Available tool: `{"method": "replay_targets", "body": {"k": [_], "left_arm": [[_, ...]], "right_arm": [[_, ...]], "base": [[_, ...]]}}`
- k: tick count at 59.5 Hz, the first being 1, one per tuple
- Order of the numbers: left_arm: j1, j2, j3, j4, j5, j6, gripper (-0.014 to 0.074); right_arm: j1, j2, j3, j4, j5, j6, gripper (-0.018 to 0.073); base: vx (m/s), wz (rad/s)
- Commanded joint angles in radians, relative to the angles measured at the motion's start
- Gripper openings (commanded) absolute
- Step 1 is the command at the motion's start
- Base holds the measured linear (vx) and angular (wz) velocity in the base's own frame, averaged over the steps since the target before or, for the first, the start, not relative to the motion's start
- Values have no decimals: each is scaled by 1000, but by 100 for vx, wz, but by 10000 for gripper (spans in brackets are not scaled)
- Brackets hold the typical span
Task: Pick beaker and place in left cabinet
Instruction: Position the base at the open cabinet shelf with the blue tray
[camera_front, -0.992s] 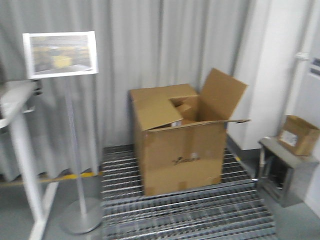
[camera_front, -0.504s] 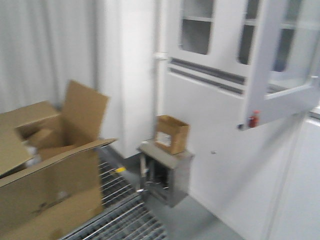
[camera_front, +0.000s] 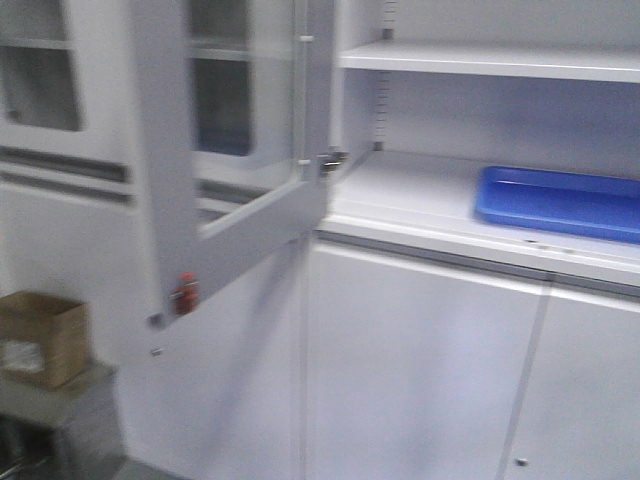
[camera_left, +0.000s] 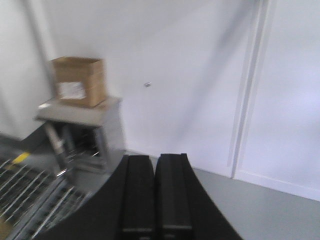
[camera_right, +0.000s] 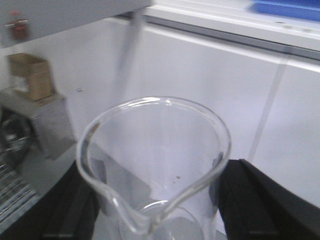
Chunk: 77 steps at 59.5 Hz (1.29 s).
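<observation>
My right gripper is shut on the clear beaker, its black fingers pressing both sides, the pour spout toward the camera. The beaker is held in the air in front of white lower cabinet doors. The light grey cabinet fills the front view, with wide shelves and a slotted rail at its back corner. Its glass-paned door stands swung open on the left. My left gripper is shut and empty, pointing at the floor and white doors. Neither gripper shows in the front view.
A blue tray lies on the cabinet's lower shelf at right. A small cardboard box sits on a metal stand at lower left, next to floor grating. White lower doors close off the space below the shelf.
The front view has swung right: the big cardboard box and curtain are gone, the small box has shifted to the far left, and the open cabinet with its shelves now fills the view.
</observation>
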Motion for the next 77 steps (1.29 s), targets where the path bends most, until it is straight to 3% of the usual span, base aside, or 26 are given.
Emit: {"method": "replay_targets", "body": {"k": [1, 34, 77], "left_arm": [[-5, -10, -15, 3, -75, -4, 4], [-5, -10, -15, 3, -75, -4, 4], [-5, -10, -15, 3, -75, -4, 4]], "right_arm": [[-2, 4, -29, -31, -75, -7, -3], [-2, 4, -29, -31, -75, -7, -3], [-2, 4, -29, -31, -75, -7, -3]], "base": [[30, -85], [32, -61], [39, -6]]}}
